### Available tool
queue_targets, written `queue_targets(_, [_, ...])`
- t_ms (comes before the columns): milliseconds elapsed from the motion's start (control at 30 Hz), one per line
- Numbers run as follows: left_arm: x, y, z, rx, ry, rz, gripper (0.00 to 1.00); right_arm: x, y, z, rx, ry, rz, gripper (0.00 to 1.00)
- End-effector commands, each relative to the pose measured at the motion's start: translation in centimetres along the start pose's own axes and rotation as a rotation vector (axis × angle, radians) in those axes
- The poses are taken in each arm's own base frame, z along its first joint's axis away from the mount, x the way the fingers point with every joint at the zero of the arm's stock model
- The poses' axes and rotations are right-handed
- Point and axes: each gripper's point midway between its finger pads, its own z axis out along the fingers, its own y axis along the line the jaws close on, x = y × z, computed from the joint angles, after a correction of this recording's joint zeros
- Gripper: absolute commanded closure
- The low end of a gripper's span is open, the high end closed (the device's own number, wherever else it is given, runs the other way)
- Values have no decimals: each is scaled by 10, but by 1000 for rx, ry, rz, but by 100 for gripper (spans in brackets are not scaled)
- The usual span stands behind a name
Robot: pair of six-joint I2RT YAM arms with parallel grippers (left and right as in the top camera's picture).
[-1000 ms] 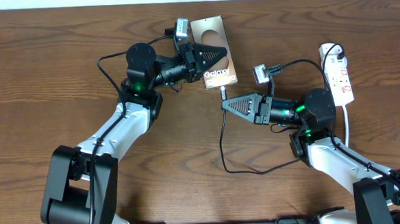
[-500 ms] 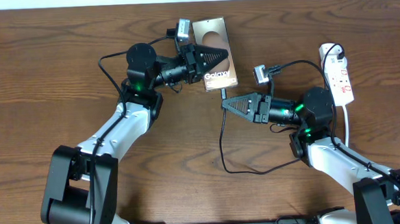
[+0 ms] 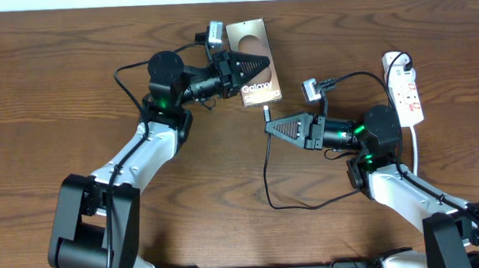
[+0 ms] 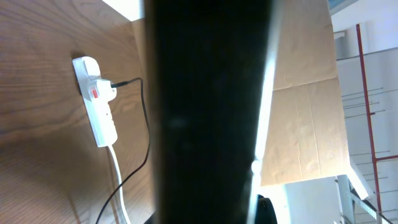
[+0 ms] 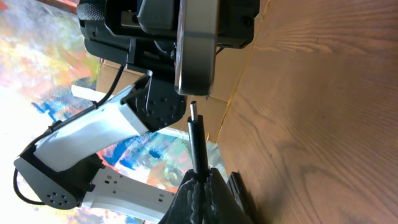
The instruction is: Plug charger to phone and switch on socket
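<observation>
The left gripper (image 3: 267,65) is clamping the phone (image 3: 249,37). The right gripper (image 3: 267,126) is pinching the charger (image 3: 267,112), whose tip is standing just short of the phone's lower edge and is not yet inserted. The socket (image 3: 407,92), lying well apart from the phone, is awaiting switching.

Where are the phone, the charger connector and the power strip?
phone (image 3: 263,90): overhead, on its Galaxy lettering.
charger connector (image 5: 198,140): right wrist, on its black stem.
power strip (image 3: 408,96): overhead, on its white body.
</observation>
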Motion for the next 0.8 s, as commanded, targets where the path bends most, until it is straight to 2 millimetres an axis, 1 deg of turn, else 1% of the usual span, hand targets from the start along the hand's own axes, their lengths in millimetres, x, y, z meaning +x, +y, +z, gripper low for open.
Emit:
queue_targets(0, [-5, -15, -1, 25, -11, 68, 93, 1, 1, -1, -4, 11, 1, 99])
queue_targets(200, [0, -16, 2, 29, 10, 68, 93, 2, 2, -1, -7, 13, -4, 99])
queue_targets(300, [0, -16, 2, 29, 7, 72, 92, 4, 6, -1, -20, 31, -23, 99])
queue_targets(433, [-1, -15, 2, 28, 4, 72, 92, 4, 6, -1, -20, 32, -19, 99])
queue_targets(633, [0, -16, 2, 29, 9, 64, 92, 2, 5, -1, -16, 17, -12, 99])
queue_targets(767, [5, -16, 4, 33, 30, 63, 93, 0, 5, -1, -14, 9, -12, 99])
